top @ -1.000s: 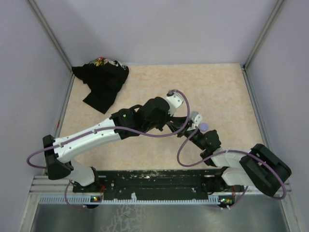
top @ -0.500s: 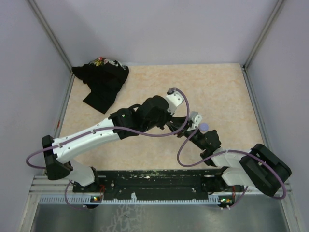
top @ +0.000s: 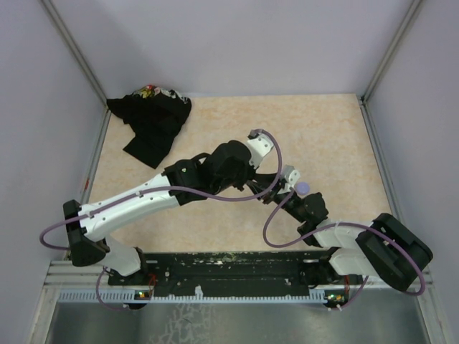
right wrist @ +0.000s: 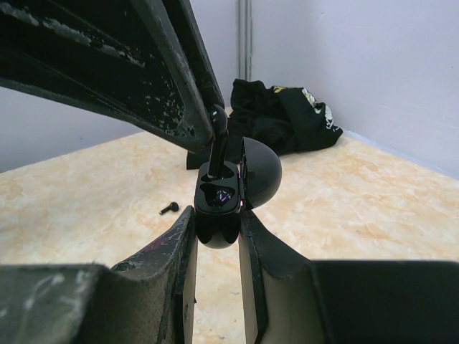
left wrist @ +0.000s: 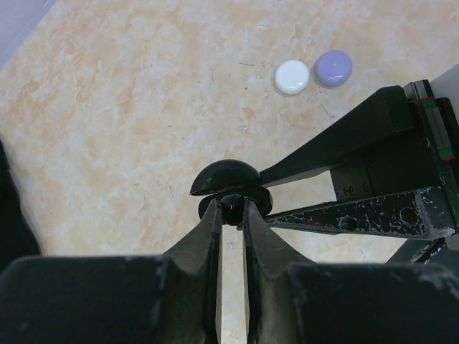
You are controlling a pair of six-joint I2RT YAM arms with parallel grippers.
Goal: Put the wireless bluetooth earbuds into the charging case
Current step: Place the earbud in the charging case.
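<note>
Hardly anything's been moved: dark earbud [right wrist: 219, 136] pinched in the left end effector [left wrist: 231, 211] is poked into the charging case [right wrist: 259, 172] clamped by the right end effector [right wrist: 217, 219]. Seating looks nearly done.

Arm [top: 143, 197] of the left pincer [left wrist: 231, 208] slightly farther out.

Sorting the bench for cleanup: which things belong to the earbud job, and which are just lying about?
Job: case, in right gripper; dark earbud, in left gripper; small dark piece, perhaps a bud.
Lying about: black cloth; white disc; lavender disc.
</note>
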